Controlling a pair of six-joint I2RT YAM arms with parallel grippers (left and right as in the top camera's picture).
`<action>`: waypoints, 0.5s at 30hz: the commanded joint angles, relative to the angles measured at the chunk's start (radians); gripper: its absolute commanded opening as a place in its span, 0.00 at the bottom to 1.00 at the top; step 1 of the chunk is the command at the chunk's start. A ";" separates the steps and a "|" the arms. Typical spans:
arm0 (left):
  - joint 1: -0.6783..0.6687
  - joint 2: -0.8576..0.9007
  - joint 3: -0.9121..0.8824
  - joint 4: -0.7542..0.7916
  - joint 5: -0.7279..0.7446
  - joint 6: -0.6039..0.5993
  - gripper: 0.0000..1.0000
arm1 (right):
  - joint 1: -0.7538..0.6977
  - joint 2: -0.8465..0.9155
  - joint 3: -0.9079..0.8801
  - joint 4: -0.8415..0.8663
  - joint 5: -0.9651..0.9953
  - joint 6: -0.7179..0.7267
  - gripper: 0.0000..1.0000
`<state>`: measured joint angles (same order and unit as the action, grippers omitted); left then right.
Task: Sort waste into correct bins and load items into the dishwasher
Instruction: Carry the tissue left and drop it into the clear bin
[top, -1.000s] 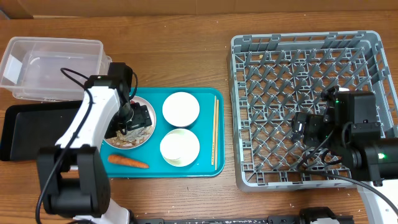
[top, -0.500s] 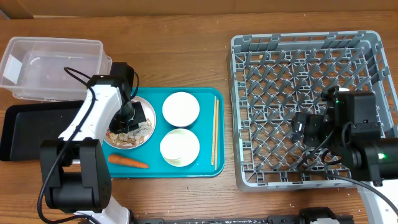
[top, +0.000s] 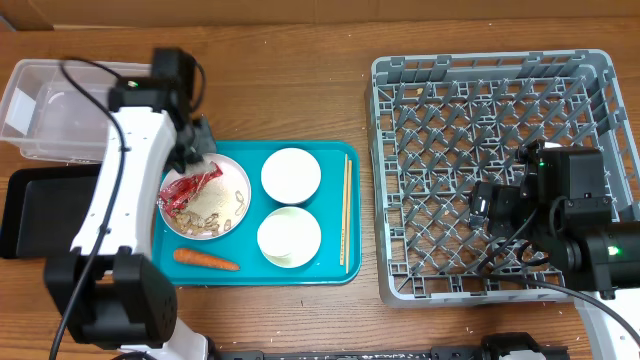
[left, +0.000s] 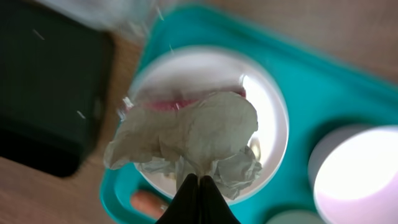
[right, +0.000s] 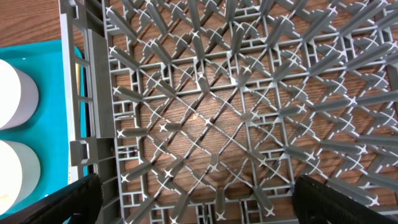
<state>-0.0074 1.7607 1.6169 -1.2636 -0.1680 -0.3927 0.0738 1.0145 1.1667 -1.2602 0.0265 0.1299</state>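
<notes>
In the left wrist view my left gripper (left: 198, 178) is shut on a crumpled white tissue (left: 193, 130), which hangs above the white plate (left: 270, 130). A strip of the red wrapper (left: 166, 104) shows behind the tissue. From overhead, the left gripper (top: 197, 150) hovers over the plate's far left rim (top: 243, 190). The red wrapper (top: 194, 186) and beige food scraps (top: 215, 212) lie on the plate. My right gripper (right: 199, 200) stands open over the grey dishwasher rack (right: 249, 93), with nothing between its fingers (right: 348, 199).
The teal tray (top: 340, 272) also carries two white bowls (top: 291, 175) (top: 289, 237), the chopsticks (top: 346, 210) and a carrot (top: 206, 260). A clear tub (top: 85, 105) and a black tray (top: 45, 205) stand to its left. The rack (top: 500, 160) fills the right side.
My left gripper shut on the tissue and lifted it off the plate, moving back and left. The red wrapper and scraps are now uncovered. The right arm has not moved.
</notes>
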 joint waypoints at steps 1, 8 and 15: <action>0.066 -0.034 0.086 0.056 -0.117 0.003 0.04 | 0.005 -0.002 0.026 0.001 0.007 -0.002 1.00; 0.197 -0.020 0.089 0.283 -0.120 0.003 0.04 | 0.005 -0.002 0.026 0.001 0.007 -0.002 1.00; 0.256 0.027 0.089 0.394 -0.119 0.003 0.60 | 0.005 -0.002 0.026 0.001 0.006 -0.002 1.00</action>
<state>0.2428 1.7523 1.6905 -0.8883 -0.2737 -0.3885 0.0738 1.0145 1.1667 -1.2610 0.0269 0.1299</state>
